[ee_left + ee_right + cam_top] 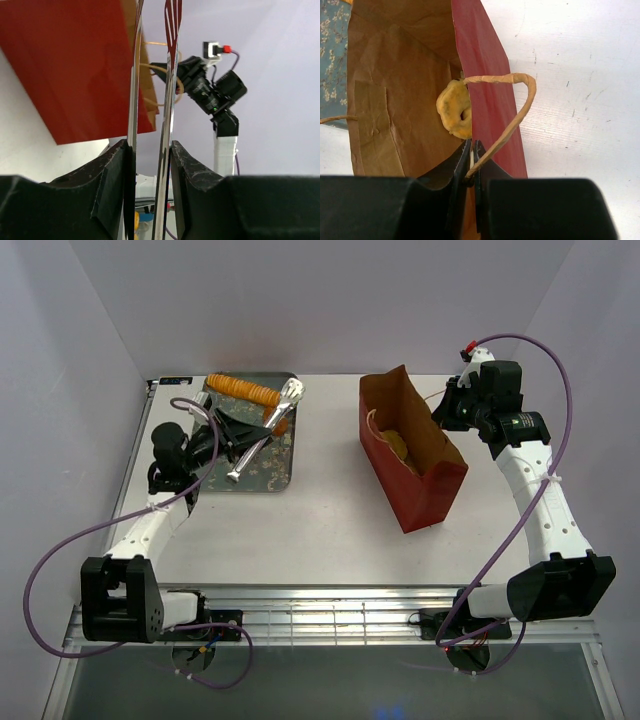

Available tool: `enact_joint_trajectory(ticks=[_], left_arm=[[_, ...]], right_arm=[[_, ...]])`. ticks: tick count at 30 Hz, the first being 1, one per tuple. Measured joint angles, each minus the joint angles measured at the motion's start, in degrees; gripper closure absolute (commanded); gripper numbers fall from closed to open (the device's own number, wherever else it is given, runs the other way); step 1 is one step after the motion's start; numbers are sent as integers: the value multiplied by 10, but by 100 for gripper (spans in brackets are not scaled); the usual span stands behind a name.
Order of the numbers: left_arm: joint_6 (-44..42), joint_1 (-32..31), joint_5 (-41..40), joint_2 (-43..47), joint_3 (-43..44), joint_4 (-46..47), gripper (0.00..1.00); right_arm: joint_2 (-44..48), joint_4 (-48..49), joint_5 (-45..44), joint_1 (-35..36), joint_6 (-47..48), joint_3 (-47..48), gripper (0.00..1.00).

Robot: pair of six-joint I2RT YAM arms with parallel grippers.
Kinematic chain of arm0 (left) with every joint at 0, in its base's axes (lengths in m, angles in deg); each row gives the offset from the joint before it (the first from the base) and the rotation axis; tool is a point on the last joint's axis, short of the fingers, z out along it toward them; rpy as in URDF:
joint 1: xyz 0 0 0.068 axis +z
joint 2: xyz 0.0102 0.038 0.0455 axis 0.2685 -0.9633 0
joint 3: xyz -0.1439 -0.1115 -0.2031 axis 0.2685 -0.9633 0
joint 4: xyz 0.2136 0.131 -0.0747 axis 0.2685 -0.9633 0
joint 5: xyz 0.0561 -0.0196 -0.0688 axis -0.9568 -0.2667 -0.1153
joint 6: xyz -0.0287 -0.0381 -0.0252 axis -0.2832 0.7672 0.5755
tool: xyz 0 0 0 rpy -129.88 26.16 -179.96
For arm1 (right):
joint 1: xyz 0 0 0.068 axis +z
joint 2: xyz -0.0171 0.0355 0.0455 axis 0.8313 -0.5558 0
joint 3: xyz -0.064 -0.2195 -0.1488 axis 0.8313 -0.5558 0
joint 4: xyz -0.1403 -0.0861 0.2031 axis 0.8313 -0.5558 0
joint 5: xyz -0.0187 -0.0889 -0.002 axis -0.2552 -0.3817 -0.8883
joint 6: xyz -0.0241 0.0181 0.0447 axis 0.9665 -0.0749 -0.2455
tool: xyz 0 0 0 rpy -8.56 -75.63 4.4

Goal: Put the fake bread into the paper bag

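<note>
The red paper bag (425, 485) stands open at centre right. A golden ring-shaped bread piece (455, 110) lies inside it and also shows in the top view (395, 445). My right gripper (472, 160) is shut on the bag's rim next to a string handle (512, 110); in the top view it (442, 412) is at the bag's far right side. A long ridged loaf (243, 390) lies on the grey floral tray (268, 478). A small orange piece (282, 425) lies by the tong tips. My left gripper (232, 435) is shut on the metal tongs (169, 75) over the tray.
The tongs (262, 435) stretch diagonally across the tray. In the left wrist view the bag's red wall (75, 65) and the right arm (215, 95) show beyond the tong blades. White table lies between the tray and the bag. Walls close in on three sides.
</note>
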Motion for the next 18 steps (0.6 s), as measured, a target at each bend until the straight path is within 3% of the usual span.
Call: enact_joint_trajectory(ticks=[10,18], left_arm=[[-7,48,-22,-50,-115,-1,45],[24,54,-40,-149,-155,70,44]], right_arm=[[0,0,0,0,1,0,87],[0,0,0,0,1,0,87]])
